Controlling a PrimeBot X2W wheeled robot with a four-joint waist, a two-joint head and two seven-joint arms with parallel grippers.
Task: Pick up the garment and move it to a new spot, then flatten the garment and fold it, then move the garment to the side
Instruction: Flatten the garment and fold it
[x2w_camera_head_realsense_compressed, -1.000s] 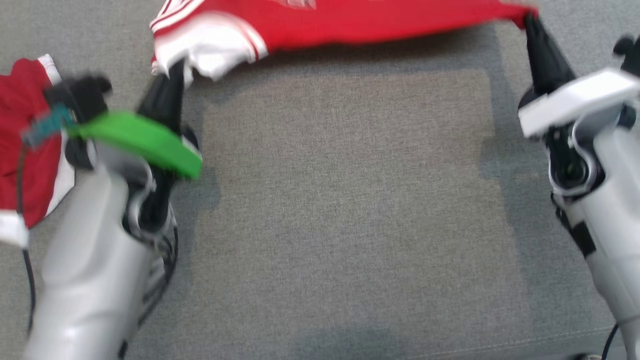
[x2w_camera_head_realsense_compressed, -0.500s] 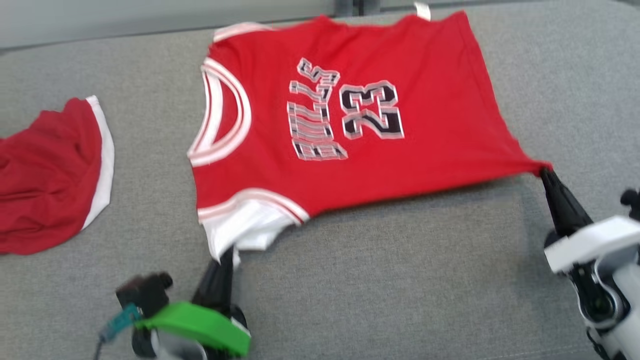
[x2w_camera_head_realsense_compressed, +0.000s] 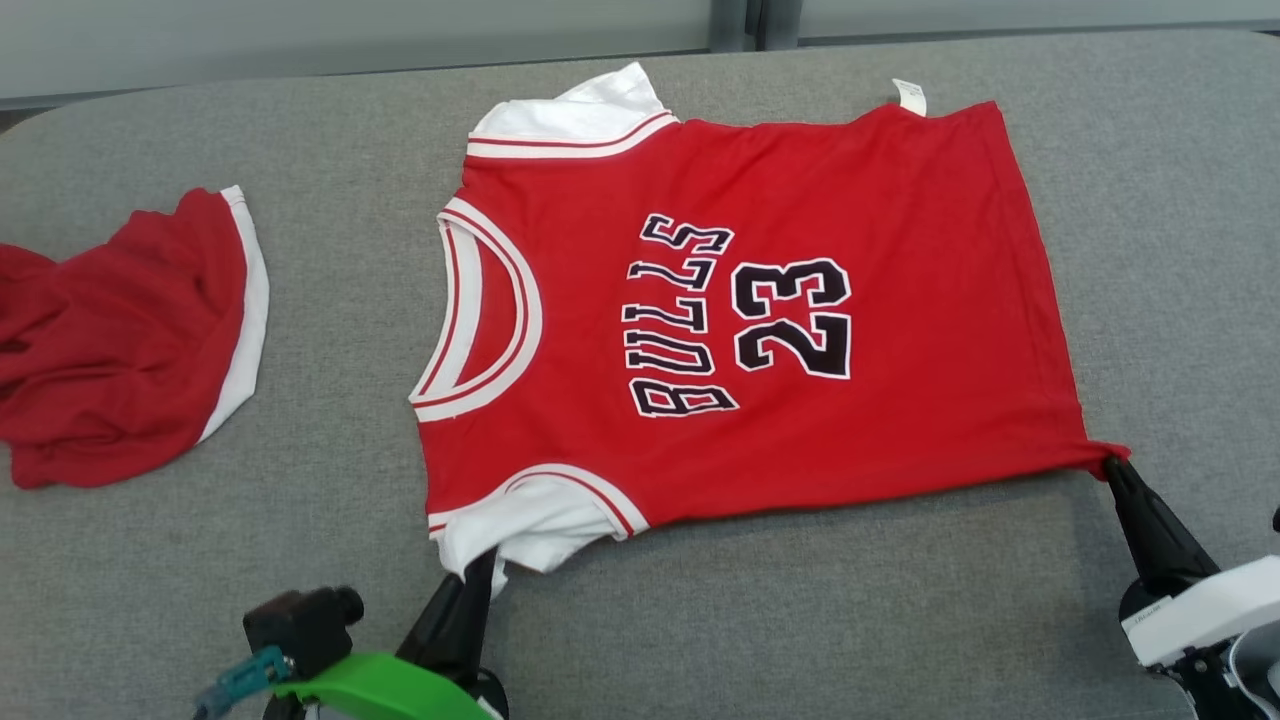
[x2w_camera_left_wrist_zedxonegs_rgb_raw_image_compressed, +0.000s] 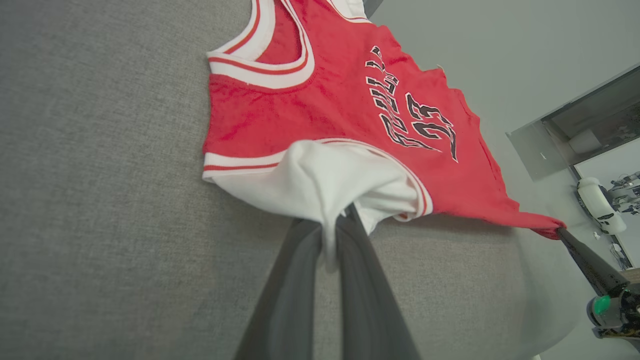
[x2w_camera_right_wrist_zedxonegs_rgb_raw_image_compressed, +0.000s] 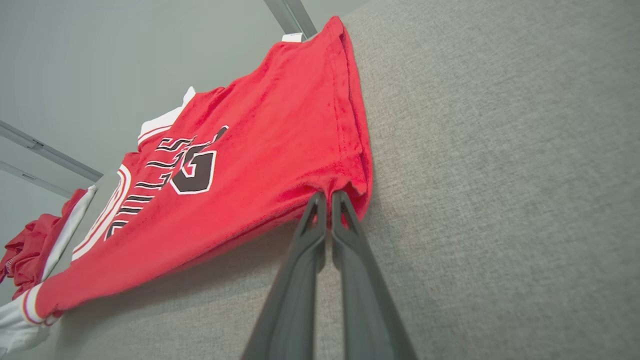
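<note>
The red basketball jersey with white sleeves has settled from its lifted stretch and now lies spread mid-way across the grey fabric tabletop. The left gripper pinches the near-left sleeve and the right gripper the near-right hem corner. Flattening looks nearly finished.

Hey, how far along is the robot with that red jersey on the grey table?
Done: the jersey is picked up and spread print-up across the grey table. In hand: left gripper pinches the white sleeve, right gripper the hem corner, near edge a little raised. Left: laying it fully flat, folding, moving it aside.
</note>
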